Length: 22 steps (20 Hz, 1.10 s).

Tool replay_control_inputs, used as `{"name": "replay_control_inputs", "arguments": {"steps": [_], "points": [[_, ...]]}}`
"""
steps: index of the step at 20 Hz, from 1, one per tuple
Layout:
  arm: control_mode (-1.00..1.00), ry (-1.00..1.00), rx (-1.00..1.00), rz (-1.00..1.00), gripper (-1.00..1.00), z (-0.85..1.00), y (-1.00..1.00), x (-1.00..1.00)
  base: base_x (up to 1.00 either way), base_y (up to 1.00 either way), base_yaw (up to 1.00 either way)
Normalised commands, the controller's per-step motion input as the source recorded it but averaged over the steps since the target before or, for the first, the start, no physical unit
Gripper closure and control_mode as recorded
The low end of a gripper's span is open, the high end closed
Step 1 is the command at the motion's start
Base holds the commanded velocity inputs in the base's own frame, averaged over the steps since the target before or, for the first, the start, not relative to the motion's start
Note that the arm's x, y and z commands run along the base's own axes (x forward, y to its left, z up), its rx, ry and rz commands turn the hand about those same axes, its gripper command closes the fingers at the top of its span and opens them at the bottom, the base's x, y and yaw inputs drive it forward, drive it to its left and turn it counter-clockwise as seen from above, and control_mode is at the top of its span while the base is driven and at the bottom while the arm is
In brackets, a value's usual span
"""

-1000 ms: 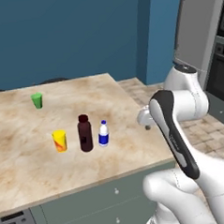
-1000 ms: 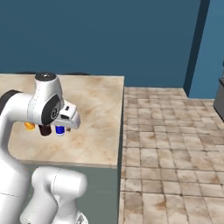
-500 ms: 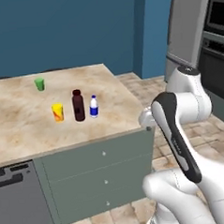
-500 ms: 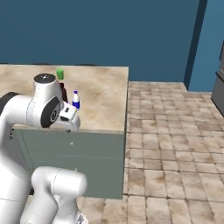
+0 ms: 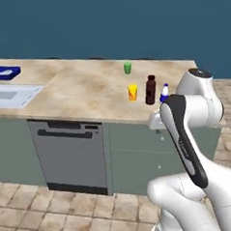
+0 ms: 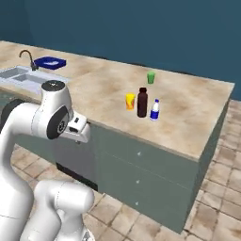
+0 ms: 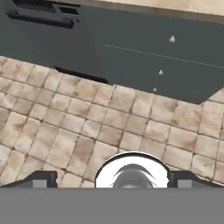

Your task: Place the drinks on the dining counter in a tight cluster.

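Two drinks stand close together on the dining counter [image 5: 82, 90] [image 6: 197, 108]: a tall dark maroon bottle [image 5: 150, 89] [image 6: 142, 102] and, right beside it, a little white bottle with a blue label [image 5: 164, 92] [image 6: 154, 109]. My gripper [image 7: 113, 180] is open and holds nothing. It points down at the tiled floor in front of the counter's grey-green fronts. In the base views the hand [image 5: 157, 120] [image 6: 80, 133] hangs below the counter's edge, well short of the bottles.
A yellow cup [image 5: 132, 91] [image 6: 130, 100] stands just left of the maroon bottle, and a green cup [image 5: 127, 67] [image 6: 150, 77] farther back. A sink [image 5: 7, 95] [image 6: 19, 75] and a blue dish [image 5: 3, 72] [image 6: 49, 61] lie at the counter's left. A dishwasher front [image 5: 69, 156] [image 7: 39, 30] sits below.
The base has driven back from the counter, so the whole scene has shifted and the sink end has come into view. The bottles stand as before. The gripper stays open.
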Motion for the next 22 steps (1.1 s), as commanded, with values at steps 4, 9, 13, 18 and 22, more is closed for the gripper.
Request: {"name": "replay_control_inputs", "arguments": {"steps": [4,9,13,18,22], "points": [[1.0,0.0,0.0,0.0,-1.0,0.0,0.0,0.0,0.0,0.02,1.0],[1.0,0.0,0.0,0.0,-1.0,0.0,0.0,0.0,0.06,0.0,0.96],[1.0,0.0,0.0,0.0,-1.0,0.0,0.0,0.0,0.2,0.0,0.95],[1.0,0.0,0.0,0.0,-1.0,0.0,0.0,0.0,0.12,0.0,1.0],[1.0,0.0,0.0,0.0,-1.0,0.0,0.0,0.0,0.04,0.0,1.0]]}}
